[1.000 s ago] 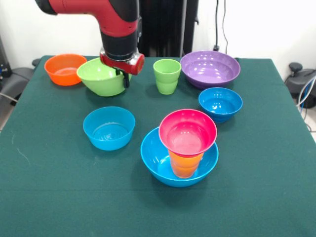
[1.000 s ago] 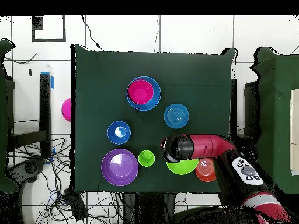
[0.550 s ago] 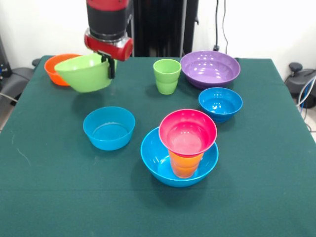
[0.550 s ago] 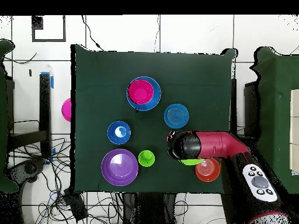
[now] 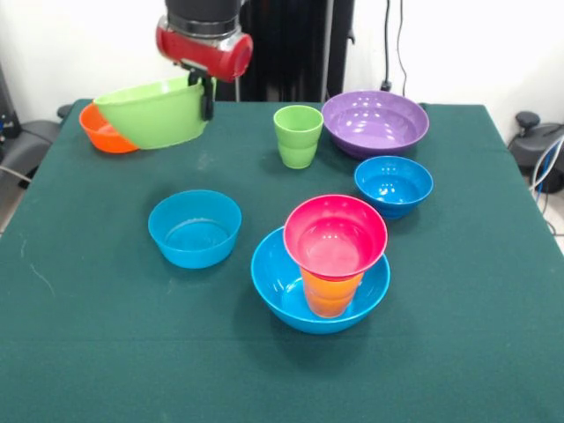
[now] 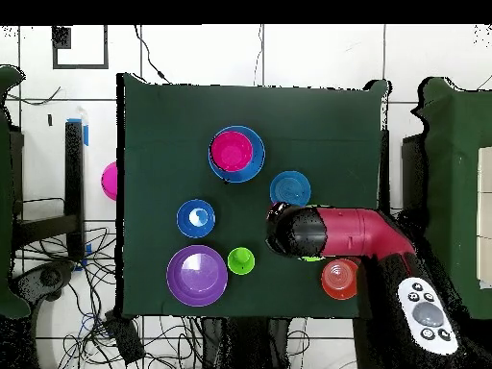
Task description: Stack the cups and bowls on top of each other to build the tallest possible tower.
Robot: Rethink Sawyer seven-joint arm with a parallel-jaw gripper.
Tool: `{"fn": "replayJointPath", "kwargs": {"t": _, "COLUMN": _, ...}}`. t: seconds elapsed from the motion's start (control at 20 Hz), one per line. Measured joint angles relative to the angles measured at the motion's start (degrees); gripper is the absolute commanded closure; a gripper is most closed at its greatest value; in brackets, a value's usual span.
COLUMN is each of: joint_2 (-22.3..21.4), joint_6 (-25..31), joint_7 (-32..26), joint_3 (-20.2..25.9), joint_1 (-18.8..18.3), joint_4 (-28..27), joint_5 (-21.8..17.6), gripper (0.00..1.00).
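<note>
Front view: the gripper [image 5: 208, 92] is clenched on the rim of the large glossy lime green plastic bowl [image 5: 152, 113], which hangs tilted in the air above the tabletop's far left corner, partly hiding the small orange plastic bowl [image 5: 99, 129] that sits there.

Step in hand, by my reading: carrying the lime bowl after pick-up, not yet placed. The tower [image 5: 330, 260] stands toward the middle of the tabletop's near edge: large blue plastic bowl [image 5: 282, 286], ribbed orange-yellow plastic cup [image 5: 328, 295] in it, small pink-red plastic bowl [image 5: 335, 236] on top.

The next move likely calls for levelling the lime bowl and centring it over a support; it is wider than the pink-red bowl, so a top placement looks unsteady.

Unstacked: light green ribbed cup [image 5: 298, 135], wide purple bowl [image 5: 374, 122], two small blue bowls [image 5: 195, 228] [image 5: 393, 185].

Overhead view: the arm [image 6: 336, 233] covers the held bowl almost entirely; only a green sliver shows. It does show the green cup right beside the purple bowl. Bowl height and tilt read only from the front.
</note>
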Motion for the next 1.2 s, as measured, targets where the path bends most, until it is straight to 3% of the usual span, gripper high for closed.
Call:
{"fn": "replayJointPath", "kwargs": {"t": 0.55, "joint_2": -3.4, "joint_6": 5.2, "joint_7": 0.0, "joint_3": 0.0, "joint_1": 7.5, "joint_4": 0.1, "joint_5": 3.9, "gripper": 1.0}}
{"fn": "replayJointPath", "kwargs": {"t": 1.2, "joint_2": -7.3, "joint_6": 13.1, "joint_7": 0.0, "joint_3": 0.0, "joint_1": 11.4, "joint_4": -1.2, "joint_5": 8.9, "gripper": 1.0}}
